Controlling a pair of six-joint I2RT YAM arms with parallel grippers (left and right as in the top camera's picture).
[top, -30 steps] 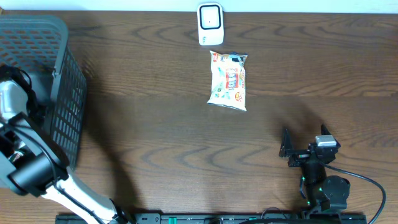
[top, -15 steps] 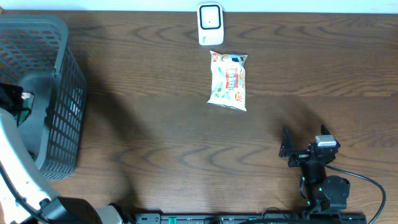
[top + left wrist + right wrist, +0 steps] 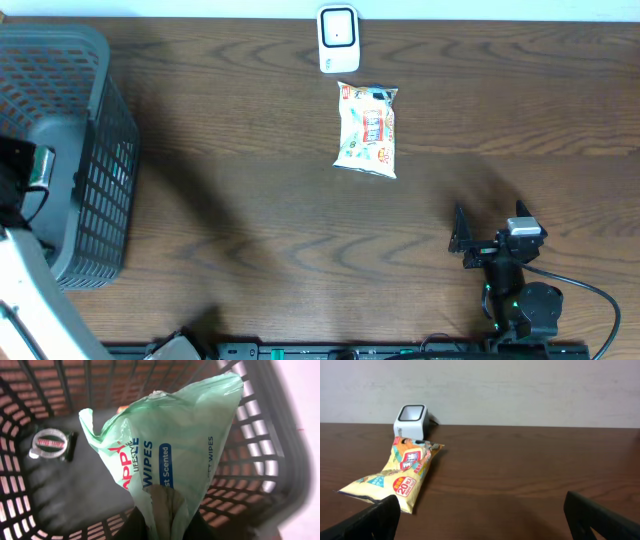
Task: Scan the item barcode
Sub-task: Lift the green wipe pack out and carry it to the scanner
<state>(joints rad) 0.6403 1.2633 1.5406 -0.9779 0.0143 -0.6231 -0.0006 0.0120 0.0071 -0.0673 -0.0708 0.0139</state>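
Note:
My left gripper (image 3: 162, 522) is shut on the lower edge of a pale green pack of wipes (image 3: 170, 435), which hangs above the inside of the dark basket (image 3: 260, 460). In the overhead view the left arm (image 3: 22, 180) shows, at the left edge over the basket (image 3: 100, 150). The white scanner (image 3: 338, 38) stands at the table's far edge, also in the right wrist view as the scanner (image 3: 411, 420). My right gripper (image 3: 462, 238) rests open near the front right, with nothing between its fingers (image 3: 375, 520).
A yellow snack bag (image 3: 368, 130) lies just in front of the scanner; the right wrist view shows this bag (image 3: 395, 477) at its left. A small round item with a red label (image 3: 49, 444) lies on the basket floor.
The left arm has shifted over the basket, its white link dropping toward the lower left corner of the overhead view. The right arm, snack bag and scanner have not moved.

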